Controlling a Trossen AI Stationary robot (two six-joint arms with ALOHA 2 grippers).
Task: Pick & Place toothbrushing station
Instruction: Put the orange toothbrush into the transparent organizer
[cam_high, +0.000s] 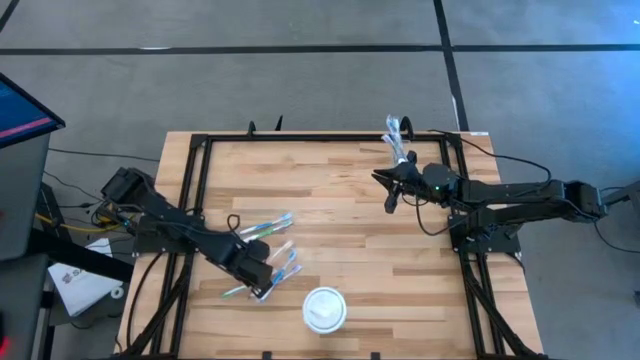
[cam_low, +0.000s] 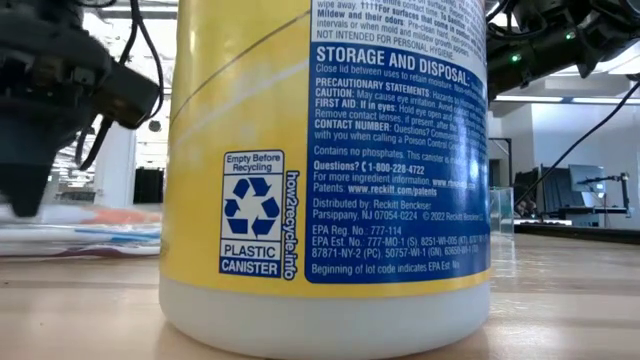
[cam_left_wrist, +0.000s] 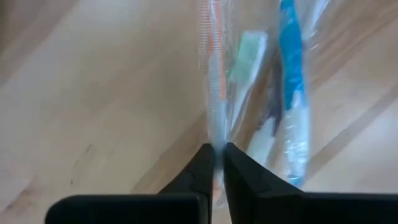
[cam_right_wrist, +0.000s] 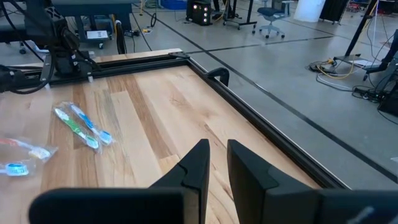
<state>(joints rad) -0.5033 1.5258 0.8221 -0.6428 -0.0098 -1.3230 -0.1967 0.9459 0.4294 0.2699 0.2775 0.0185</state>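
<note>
Crinkly clear plastic wraps the slim pastel toothbrushes, which lie at about seven o'clock on the pale wooden table, just beside the round white bowl-like disc. The left gripper is pinched closed on the wrap's edge, by the orange brush. These packs look light, floppy and slippery; probably the sleeve alone is caught, so gripping a stiff handle would be safer. The right gripper hovers near two o'clock, fingers slightly parted and empty.

Toothbrushes lie on the table, beside the canister.
</note>
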